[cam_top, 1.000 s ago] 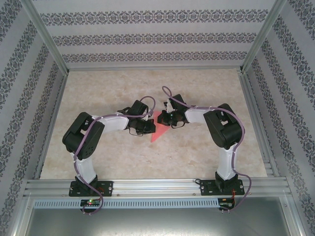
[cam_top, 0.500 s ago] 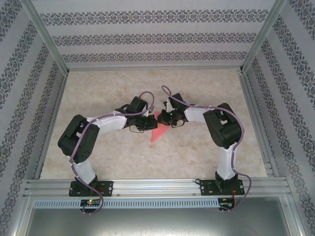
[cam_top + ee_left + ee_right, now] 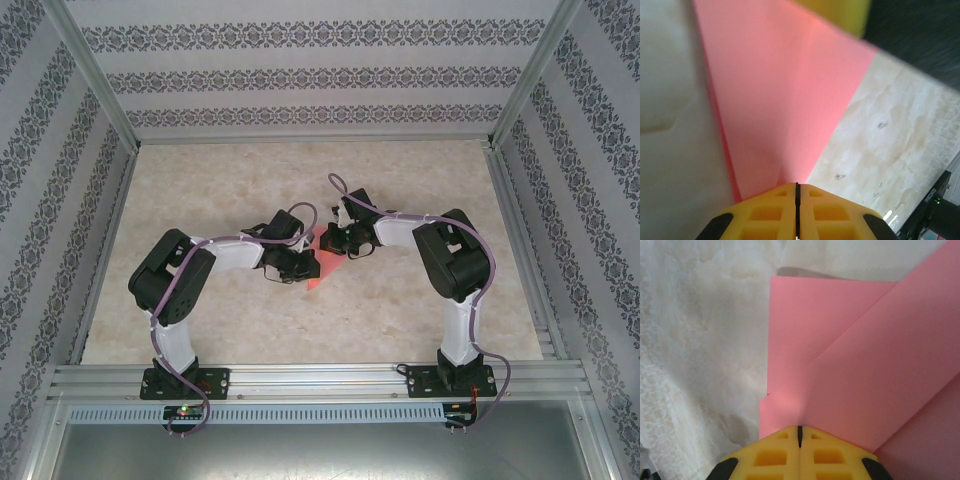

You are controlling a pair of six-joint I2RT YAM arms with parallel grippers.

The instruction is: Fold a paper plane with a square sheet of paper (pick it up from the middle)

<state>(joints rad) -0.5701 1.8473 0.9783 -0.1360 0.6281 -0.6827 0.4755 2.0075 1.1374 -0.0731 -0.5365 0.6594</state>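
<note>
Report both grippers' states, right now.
Left gripper: slightly open, tips at the pink paper; pinching or just pressing, cannot be told.
Right gripper: shut, tips at the pink paper; grip cannot be told.

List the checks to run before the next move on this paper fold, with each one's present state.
1. Left pincer shut: not ok, fingers slightly apart at the paper's narrow end.
2. Right pincer shut: ok, tips at a folded edge.
3. Paper actually pinched by either pincer: cannot tell.
4. Diagonal flap folded over the lower layer: ok.
5. Paper on the table between both pincers: ok.
6. Finished plane shape: not ok, a flat wedge with no centre ridge seen.
</note>
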